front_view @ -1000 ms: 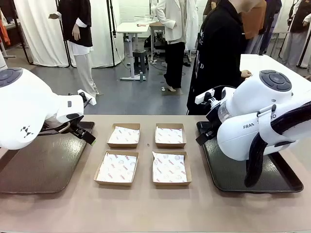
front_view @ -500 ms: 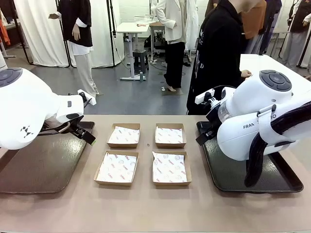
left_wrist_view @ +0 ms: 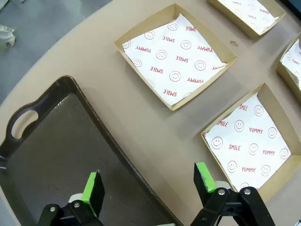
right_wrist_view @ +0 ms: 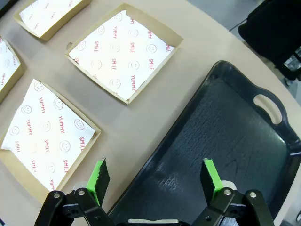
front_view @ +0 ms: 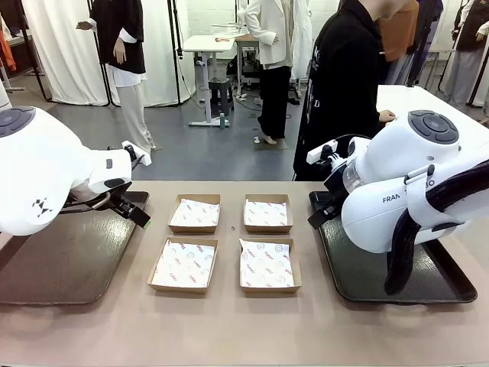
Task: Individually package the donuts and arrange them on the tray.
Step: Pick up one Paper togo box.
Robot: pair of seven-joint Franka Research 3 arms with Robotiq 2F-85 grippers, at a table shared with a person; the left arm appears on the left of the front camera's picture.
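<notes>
Left hand (left_wrist_view: 148, 178) and right hand (right_wrist_view: 155, 170), spread wide and empty over dark trays (front_view: 69, 267) flanking four lined boxes (front_view: 182, 290); best held clear pending donuts.

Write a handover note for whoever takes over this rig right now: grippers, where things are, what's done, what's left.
Left gripper: open, holding nothing, above the left tray at its edge nearest the boxes.
Right gripper: open, holding nothing, above the right tray at its edge nearest the boxes.
Four paper-lined cardboard boxes sit two by two on the table between the trays, liners only inside.
Done: boxes laid out. Left: all donuts to be boxed, then arranged on a tray.
</notes>
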